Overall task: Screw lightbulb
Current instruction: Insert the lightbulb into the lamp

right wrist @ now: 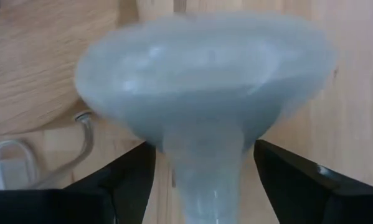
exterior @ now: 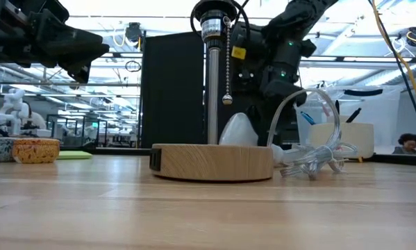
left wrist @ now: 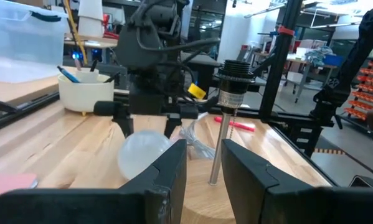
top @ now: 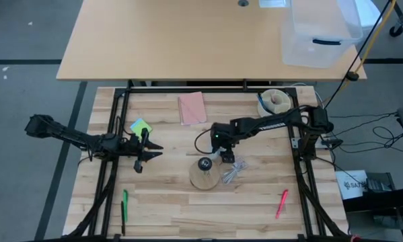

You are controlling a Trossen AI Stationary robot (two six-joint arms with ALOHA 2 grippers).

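The white lightbulb rests on the table on its side, its neck pointing right; it also shows in the left wrist view and, behind the lamp base, in the low view. My right gripper points steeply down over it, open, one finger on each side of the neck with a gap on both sides. The round wooden lamp base with its upright black socket stands just nearer. My left gripper waits at the table's left, level, open and holding nothing.
A coiled clear cord lies right of the lamp base. A pink pad and a green note lie farther back. A green pen and a red pen lie near the front edge. A white bowl sits at the back right.
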